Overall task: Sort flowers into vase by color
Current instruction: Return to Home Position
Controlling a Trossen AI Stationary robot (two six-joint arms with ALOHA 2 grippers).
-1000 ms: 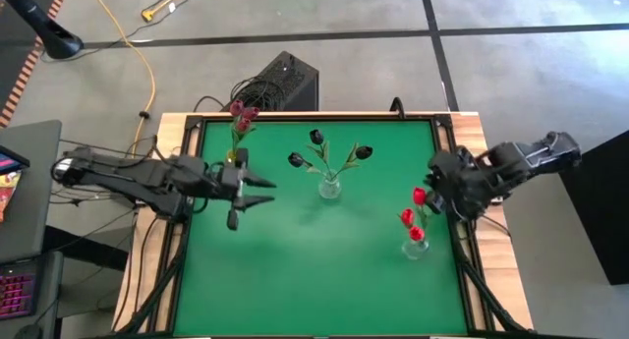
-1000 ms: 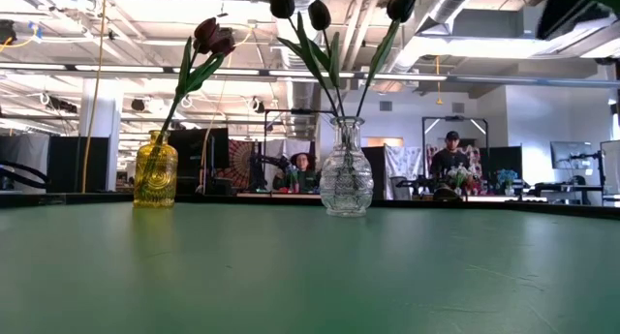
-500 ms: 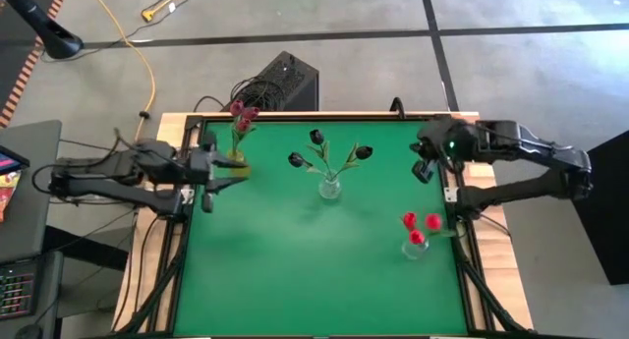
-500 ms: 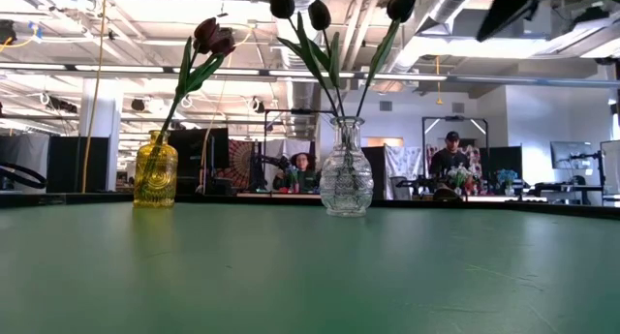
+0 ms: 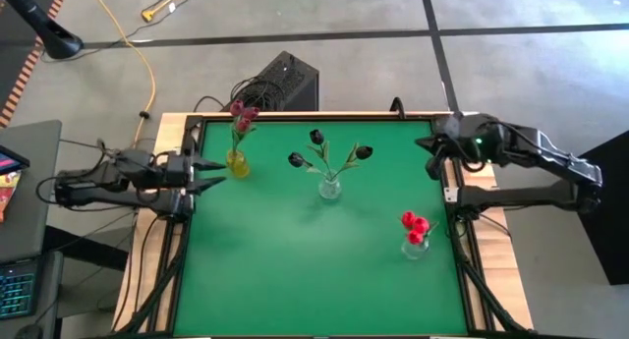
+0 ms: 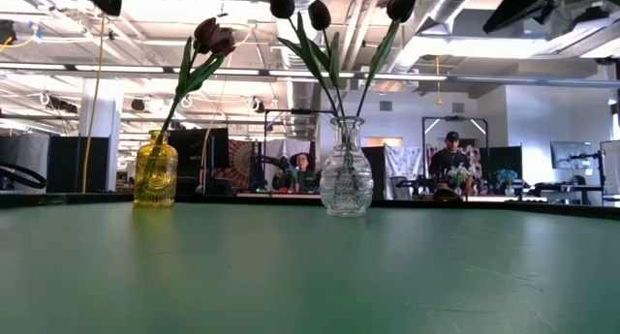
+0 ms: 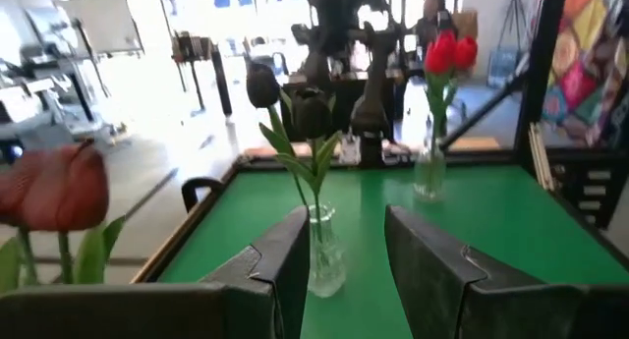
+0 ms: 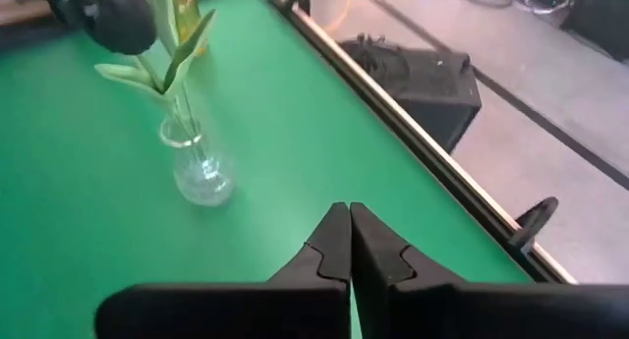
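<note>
Looking down on the flat green table top point(image 5: 295, 280), you find no loose stem lying anywhere on it, so I judge the sorting itself finished.

Both dark arms sit at the table's sides. The left gripper point(image 5: 218, 174) hangs over the left rim, just beside the small amber-yellow glass vase point(image 5: 236, 164). Its claw is spread and empty, as its own wrist view shows. The right gripper point(image 5: 430, 168) is over the right rim, near the corner at the top of the high view. Its claw is pressed together on nothing.

Three vases stand well apart. The yellow one holds the pink-maroon tulips point(image 5: 242, 113). The round clear glass vase point(image 5: 330, 189) near the table's middle holds three blackish tulips point(image 5: 316, 137), fanned out on thin green stems. The second clear glass vase point(image 5: 416, 247), near the right rim, holds the red tulips point(image 5: 415, 224), bunched close together.

Each colour has a vase to itself. All that seems left for you is parking the arms.
</note>
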